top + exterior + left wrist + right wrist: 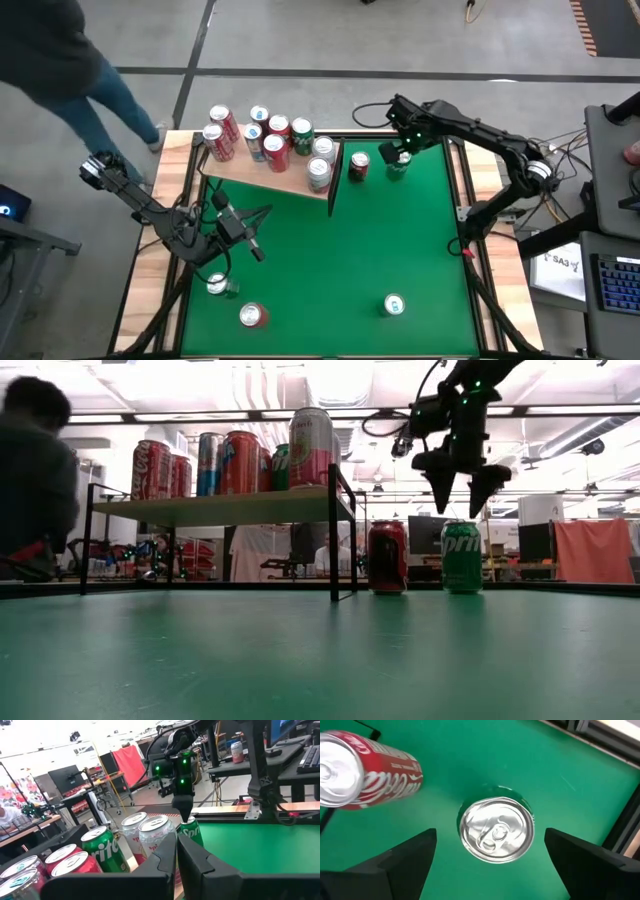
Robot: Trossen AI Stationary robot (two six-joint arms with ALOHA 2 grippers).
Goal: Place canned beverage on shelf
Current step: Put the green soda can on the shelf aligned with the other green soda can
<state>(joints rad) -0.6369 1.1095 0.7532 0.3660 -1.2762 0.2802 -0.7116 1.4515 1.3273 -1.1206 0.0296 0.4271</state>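
Observation:
The shelf, a pale wood board with a dark end panel, stands at the table's far left on thin dark legs and carries several upright cans. Right of it, a red can and a green Sprite can stand upright on the green table. My right gripper hangs open just above the Sprite can, pointing down. Its fingers are spread to either side of the can's silver top without touching it. My left gripper is shut and empty, held level near the shelf's front.
Three more cans are near the table's front: one silver-topped, one red, one green and white. A person stands past the far left corner. Wooden rails edge the table on both sides.

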